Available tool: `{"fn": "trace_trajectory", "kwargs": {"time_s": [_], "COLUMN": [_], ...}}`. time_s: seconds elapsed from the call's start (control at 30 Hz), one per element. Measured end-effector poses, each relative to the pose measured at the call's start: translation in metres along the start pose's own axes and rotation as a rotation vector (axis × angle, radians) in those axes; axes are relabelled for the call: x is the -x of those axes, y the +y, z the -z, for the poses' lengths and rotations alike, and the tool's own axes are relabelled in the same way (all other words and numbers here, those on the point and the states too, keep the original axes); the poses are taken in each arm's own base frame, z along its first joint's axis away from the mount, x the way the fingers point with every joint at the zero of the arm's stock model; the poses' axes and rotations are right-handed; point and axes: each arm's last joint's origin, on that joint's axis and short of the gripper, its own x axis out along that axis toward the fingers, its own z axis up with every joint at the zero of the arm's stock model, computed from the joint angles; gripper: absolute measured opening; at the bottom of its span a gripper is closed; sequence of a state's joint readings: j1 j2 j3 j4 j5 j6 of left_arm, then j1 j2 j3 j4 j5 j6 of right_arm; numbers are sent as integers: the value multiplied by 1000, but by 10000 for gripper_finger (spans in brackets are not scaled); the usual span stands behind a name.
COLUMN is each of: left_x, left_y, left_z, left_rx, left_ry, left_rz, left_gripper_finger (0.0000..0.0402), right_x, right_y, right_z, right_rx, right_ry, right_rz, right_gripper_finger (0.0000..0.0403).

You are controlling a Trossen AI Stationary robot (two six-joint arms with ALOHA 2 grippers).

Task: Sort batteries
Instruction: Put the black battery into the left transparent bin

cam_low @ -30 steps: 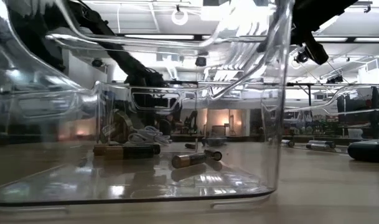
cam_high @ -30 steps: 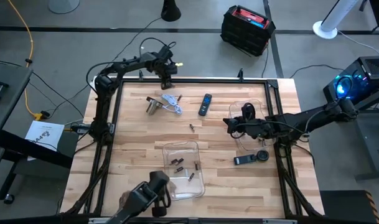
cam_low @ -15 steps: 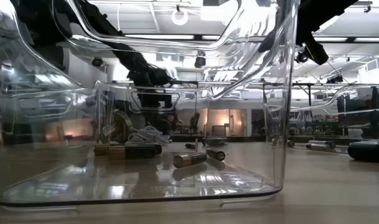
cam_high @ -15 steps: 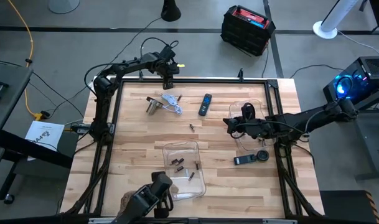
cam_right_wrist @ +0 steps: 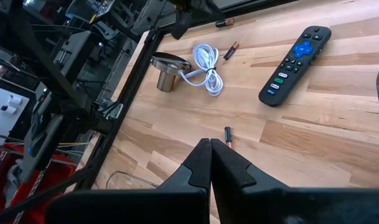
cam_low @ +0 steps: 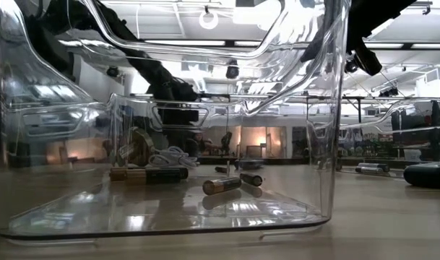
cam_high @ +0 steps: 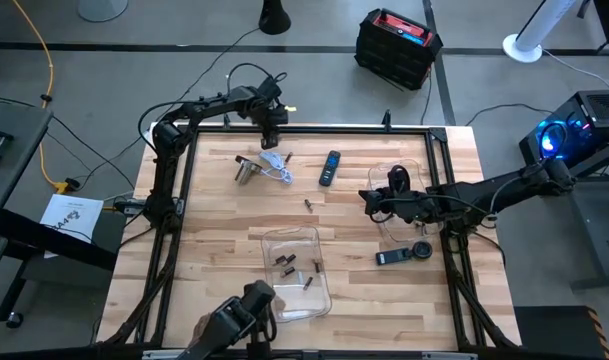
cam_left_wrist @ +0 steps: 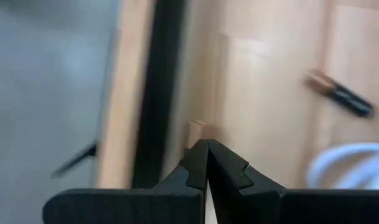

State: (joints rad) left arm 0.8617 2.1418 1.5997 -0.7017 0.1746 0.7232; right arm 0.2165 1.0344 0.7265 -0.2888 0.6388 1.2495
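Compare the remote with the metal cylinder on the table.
The remote is black, flat and long, with a blue button; the metal cylinder is silvery, round and stubby. A coiled white cable runs from the cylinder; the remote has none. The cylinder sits nearer the table's left edge. Both rest on the bare wood, untouched by either gripper.

Even overhead light, soft shadows on worktop [cam_high: 234,210]; ceiling strip glare on clear bin [cam_low: 328,108] in low view; left wrist view motion-blurred.
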Motion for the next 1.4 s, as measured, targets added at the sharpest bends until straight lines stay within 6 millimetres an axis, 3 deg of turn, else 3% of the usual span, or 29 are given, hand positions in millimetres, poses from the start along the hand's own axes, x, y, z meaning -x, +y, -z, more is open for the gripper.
{"fn": "trace_trajectory", "kwargs": {"time_s": [0.1, 0.27, 0.43, 0.93, 1.1, 1.4], "left_x": [0, 0, -1, -17, -20, -20], "left_y": [-4, 2, 1, 5, -1, -20], "left_z": [0, -3, -4, 3, 9, -2], "left_rx": [12, -1, 0, 26, 72, 131], "left_ry": [4, 24, 29, 57, 126, 96], "left_rz": [40, -76, -83, -80, -17, 75], "left_gripper_finger": [0, 0, 0, 0, 0, 0], "right_x": [0, 0, 0, 0, 0, 0], "right_y": [0, 0, 0, 0, 1, 0], "right_z": [0, 0, 0, 0, 0, 1], "right_rx": [0, -1, -8, -7, -9, 1], "right_ry": [0, 0, 0, 2, 5, 4], "right_rz": [0, -1, -1, -2, -7, -2], "right_gripper_finger": [0, 0, 0, 0, 0, 0]}}
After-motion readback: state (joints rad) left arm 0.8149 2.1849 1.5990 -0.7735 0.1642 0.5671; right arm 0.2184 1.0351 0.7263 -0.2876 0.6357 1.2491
